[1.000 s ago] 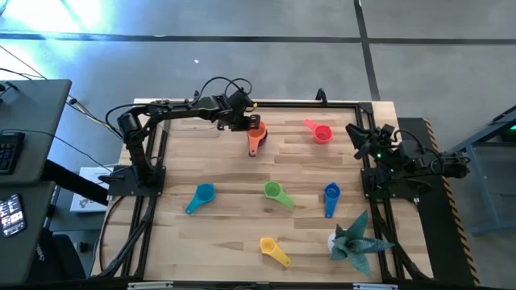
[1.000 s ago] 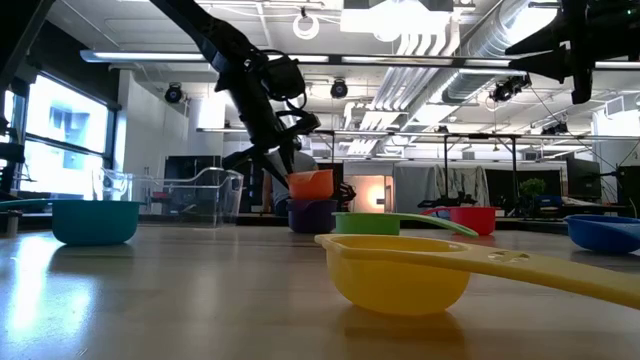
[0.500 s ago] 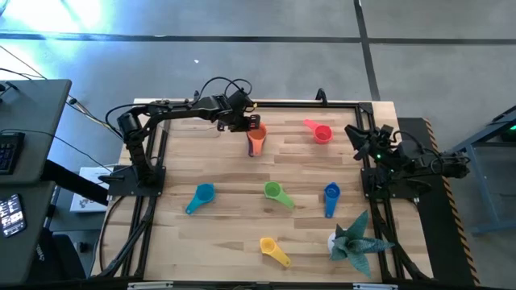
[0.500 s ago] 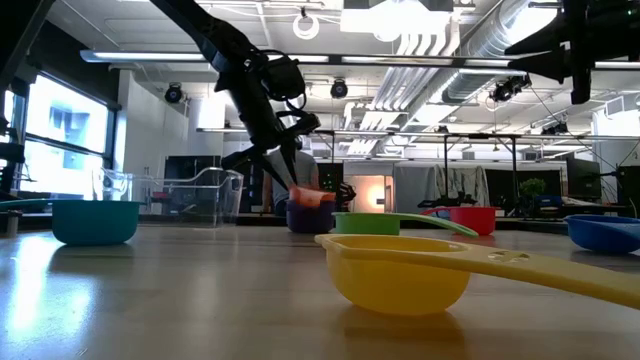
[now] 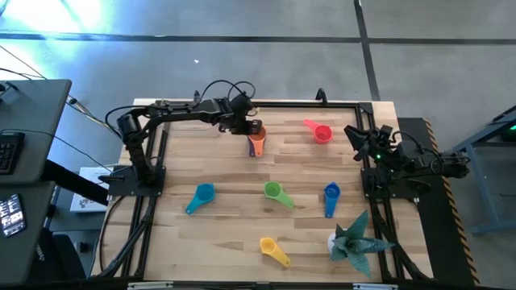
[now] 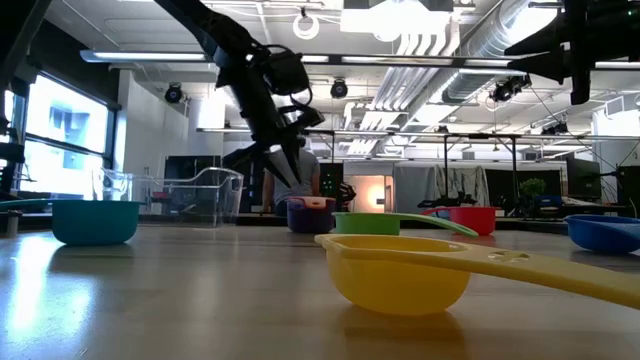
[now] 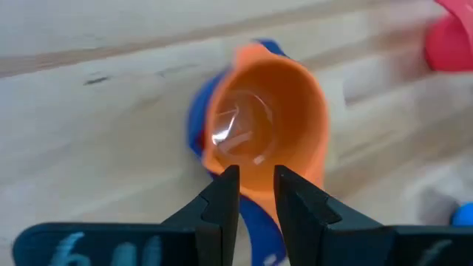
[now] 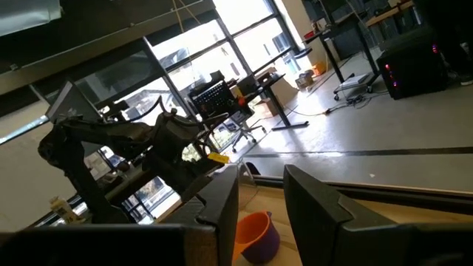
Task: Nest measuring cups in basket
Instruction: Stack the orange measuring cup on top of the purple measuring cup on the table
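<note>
nearest the low camera lies the yellow cup (image 6: 398,270), then the green cup (image 6: 372,222), dark blue cup (image 5: 331,193) and light blue cup (image 5: 202,194), all loose on the table (image 5: 226,234). farther back the red cup (image 5: 322,133) sits alone. the orange cup (image 5: 256,140) rests inside the purple cup (image 6: 308,215), so one nest looks done; the clear basket (image 6: 190,195) holds no cups. left gripper (image 7: 251,193) hovers above the orange cup, fingers slightly parted, holding nothing. right gripper (image 8: 260,193) waits open at the table's side.
</note>
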Robot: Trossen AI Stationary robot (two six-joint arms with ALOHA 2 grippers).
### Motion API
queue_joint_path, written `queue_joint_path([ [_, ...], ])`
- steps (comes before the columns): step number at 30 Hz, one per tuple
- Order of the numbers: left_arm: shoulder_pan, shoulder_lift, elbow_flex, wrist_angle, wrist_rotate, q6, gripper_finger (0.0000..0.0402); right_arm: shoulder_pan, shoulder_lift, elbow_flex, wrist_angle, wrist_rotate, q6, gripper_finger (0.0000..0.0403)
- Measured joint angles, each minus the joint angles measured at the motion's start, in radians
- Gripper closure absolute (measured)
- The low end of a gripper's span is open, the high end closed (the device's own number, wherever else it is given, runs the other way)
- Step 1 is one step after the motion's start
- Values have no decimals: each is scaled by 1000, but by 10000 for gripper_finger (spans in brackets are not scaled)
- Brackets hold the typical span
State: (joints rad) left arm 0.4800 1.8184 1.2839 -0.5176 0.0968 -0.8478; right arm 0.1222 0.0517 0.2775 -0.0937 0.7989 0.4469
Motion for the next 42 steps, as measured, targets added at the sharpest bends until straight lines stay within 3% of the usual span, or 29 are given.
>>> queue_joint_path([
  [6,-54,-40,0,-58,-6,82,326,0,14,2,1,-50,-7,302],
  [12,-94,-90,0,-175,-28,154,326,0,127,77,54,-67,-108,302],
  [20,-117,-79,0,-226,-34,248,326,0,414,231,47,11,-125,302],
  [27,-112,-81,0,-242,-80,287,326,-35,687,418,-67,42,59,302],
  [34,-112,-81,0,-248,-82,385,326,-152,927,609,-410,-146,401,302],
  [42,-132,-81,0,-245,-82,563,326,-275,1169,701,-440,-488,574,302],
])
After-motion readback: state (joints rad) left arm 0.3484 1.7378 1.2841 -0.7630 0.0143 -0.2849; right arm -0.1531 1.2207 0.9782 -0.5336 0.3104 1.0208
